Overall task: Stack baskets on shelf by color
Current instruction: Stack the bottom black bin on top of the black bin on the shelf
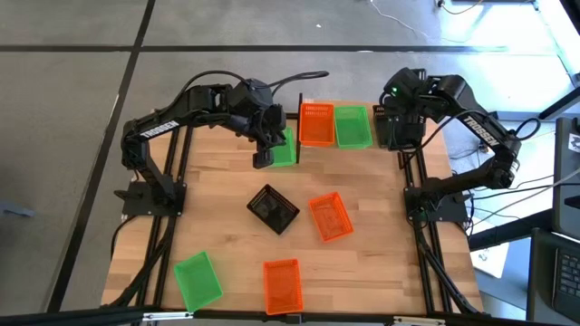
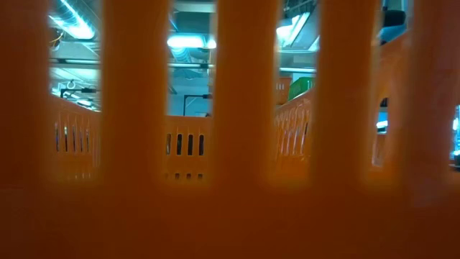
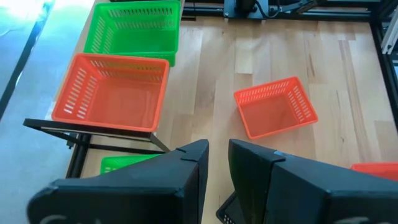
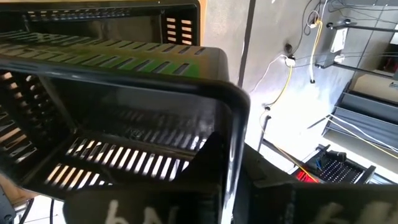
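Baskets sit half sorted: one green basket [image 1: 198, 279] lies at 7 o'clock on the bench [image 1: 381, 263] and an orange basket [image 1: 282, 285] at 6. At 12 the shelf [image 1: 300, 113] carries an orange tray [image 1: 316, 124] and a green tray [image 1: 352, 127]. The left tool [image 3: 218, 152] hovers at 11, slightly parted and empty. At 1 o'clock the right tool [image 1: 395, 134] is clenched on a black basket [image 4: 124, 124], seemingly by its rim. I reckon that hold could let it tilt, slip, or knock the green tray.
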You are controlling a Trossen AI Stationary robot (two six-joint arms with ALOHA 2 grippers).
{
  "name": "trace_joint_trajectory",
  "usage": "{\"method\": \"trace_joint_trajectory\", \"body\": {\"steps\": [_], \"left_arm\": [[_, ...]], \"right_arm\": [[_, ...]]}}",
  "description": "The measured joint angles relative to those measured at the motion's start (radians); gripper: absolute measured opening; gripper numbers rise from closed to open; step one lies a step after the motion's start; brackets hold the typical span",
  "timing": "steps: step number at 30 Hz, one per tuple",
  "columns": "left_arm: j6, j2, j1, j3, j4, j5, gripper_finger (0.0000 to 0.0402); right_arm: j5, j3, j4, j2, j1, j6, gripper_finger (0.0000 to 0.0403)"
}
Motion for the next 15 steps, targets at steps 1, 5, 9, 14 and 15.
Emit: {"method": "trace_joint_trajectory", "body": {"steps": [1, 5, 9, 14, 15], "left_arm": [[0.000, 0.000, 0.000, 0.000, 0.000, 0.000, 0.0055], [0.000, 0.000, 0.000, 0.000, 0.000, 0.000, 0.0055], [0.000, 0.000, 0.000, 0.000, 0.000, 0.000, 0.0055], [0.001, 0.000, 0.000, 0.000, 0.000, 0.000, 0.0055], [0.001, 0.000, 0.000, 0.000, 0.000, 0.000, 0.0055]], "right_arm": [[0.000, 0.000, -0.001, 0.000, 0.000, 0.000, 0.0006], [0.000, 0.000, -0.001, 0.000, 0.000, 0.000, 0.0019], [0.000, 0.000, -0.001, 0.000, 0.000, 0.000, 0.0039], [0.001, 0.000, 0.002, 0.000, 0.000, 0.000, 0.0069], [0.001, 0.000, 0.004, 0.000, 0.000, -0.001, 0.0074]]}}
